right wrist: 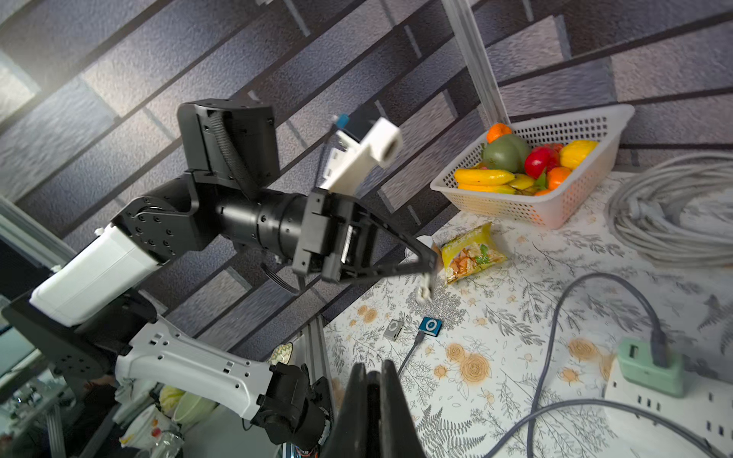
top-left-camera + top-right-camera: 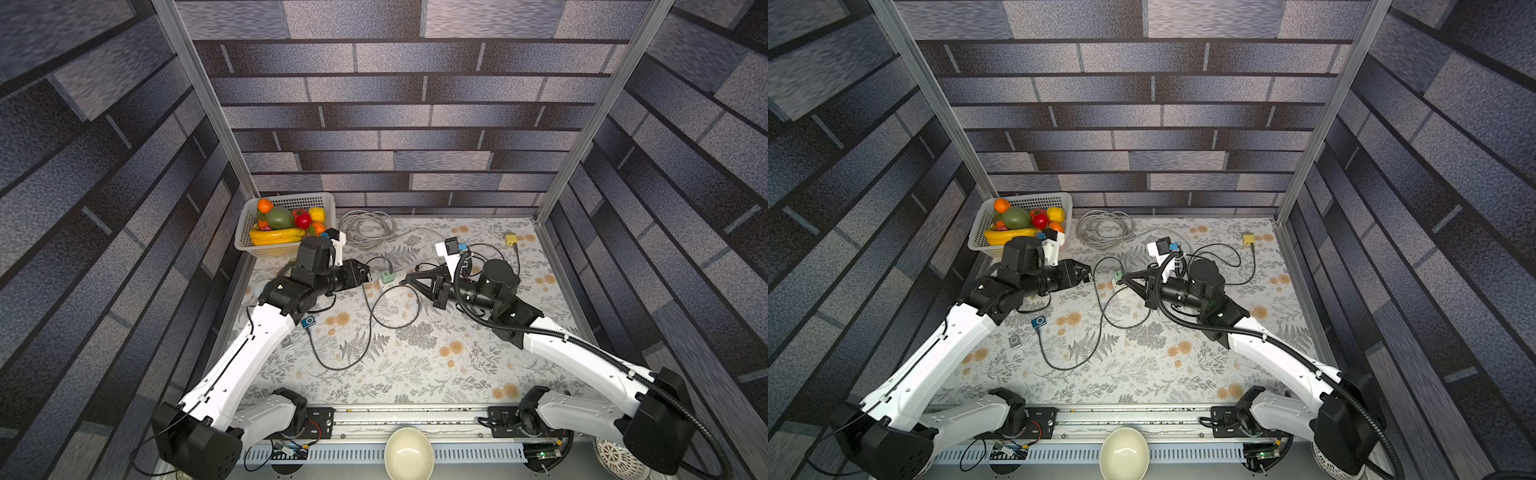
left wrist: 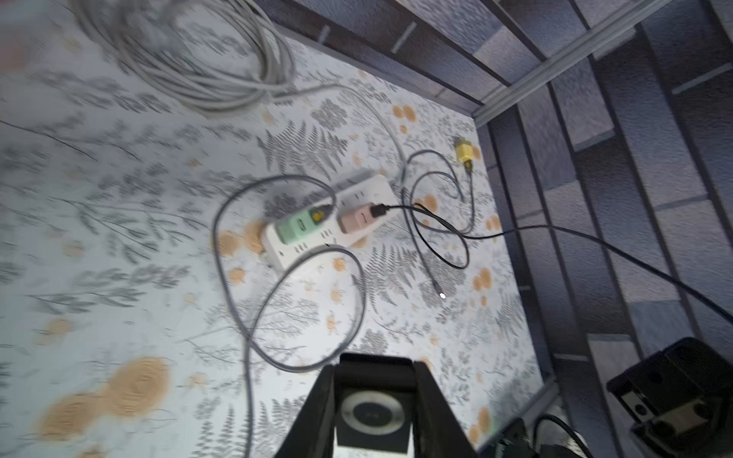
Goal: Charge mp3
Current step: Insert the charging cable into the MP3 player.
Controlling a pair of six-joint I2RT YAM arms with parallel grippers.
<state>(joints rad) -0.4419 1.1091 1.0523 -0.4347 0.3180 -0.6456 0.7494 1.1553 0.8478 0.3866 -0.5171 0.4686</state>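
My left gripper point(image 3: 375, 366) is shut on a small square mp3 point(image 3: 373, 416) with a round control ring, held above the table left of the white power strip point(image 3: 357, 190). In the right wrist view that mp3 point(image 1: 425, 291) hangs from the left fingertips. A blue mp3 point(image 2: 308, 322) lies on the table with a grey cable's plug point(image 1: 416, 339) at its edge, and a silver mp3 point(image 2: 286, 343) lies beside it. My right gripper point(image 2: 405, 280) is shut on the plug end of a black cable, just right of the green charger point(image 2: 387, 276). A pink charger point(image 3: 357, 218) feeds this black cable.
A white fruit basket point(image 2: 291, 198) stands at the back left, with a coiled grey cable point(image 2: 365, 228) next to it. A snack bag point(image 1: 472, 253) lies in front of the basket. A yellow charger point(image 2: 511, 239) sits at the back right. Cable loops cross the middle.
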